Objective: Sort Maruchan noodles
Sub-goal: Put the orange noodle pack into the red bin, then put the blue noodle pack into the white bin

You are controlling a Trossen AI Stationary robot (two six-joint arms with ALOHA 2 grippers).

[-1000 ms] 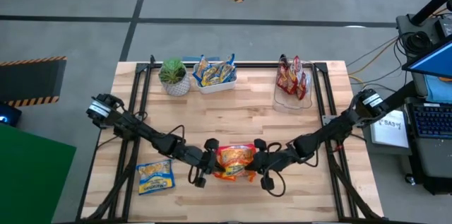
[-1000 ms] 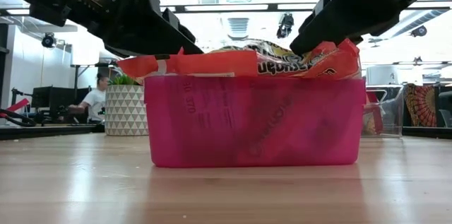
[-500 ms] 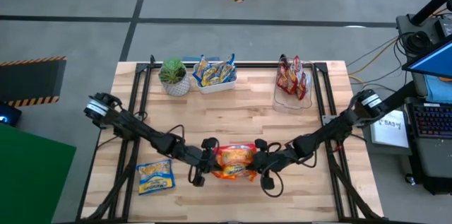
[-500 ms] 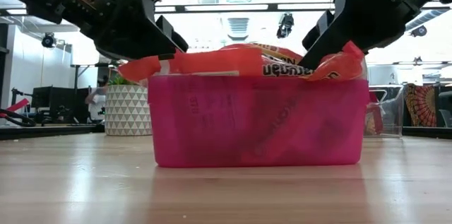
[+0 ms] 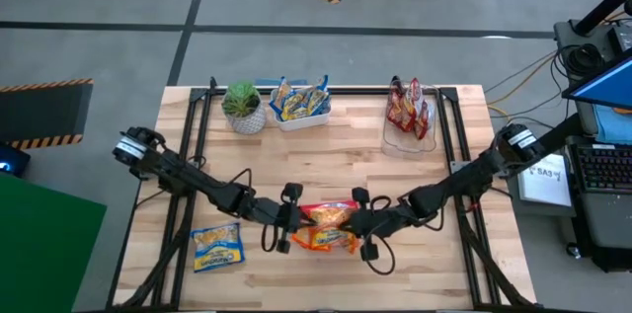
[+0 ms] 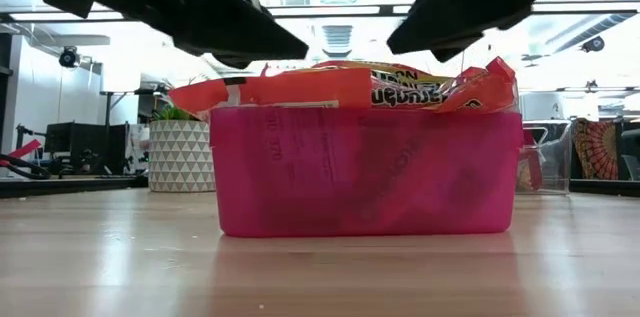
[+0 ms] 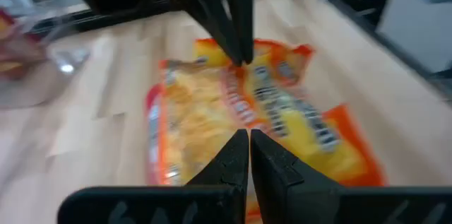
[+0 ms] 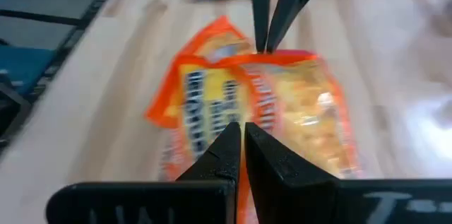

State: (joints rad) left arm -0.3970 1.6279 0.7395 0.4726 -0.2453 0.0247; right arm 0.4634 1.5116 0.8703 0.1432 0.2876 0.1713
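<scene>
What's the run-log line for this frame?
left gripper: shut, empty, above orange packets | right gripper: shut, empty, same | pink bin: full | blue packet: on table

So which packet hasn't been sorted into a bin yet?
Start at the wooden table and go to its near left corner, left of the pink bin. The blue-and-yellow packet lies flat there, alone on bare wood; every other packet sits in a bin.

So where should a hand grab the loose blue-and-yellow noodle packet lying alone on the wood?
The flat crinkly blue-and-yellow noodle packet lies flat on the wooden table, slightly skewed, nothing touching it. Probably best to come straight down and pinch a crimped short end seam, since the flat face offers no purchase. The left hand, beside the pink plastic bin, is nearer.
</scene>
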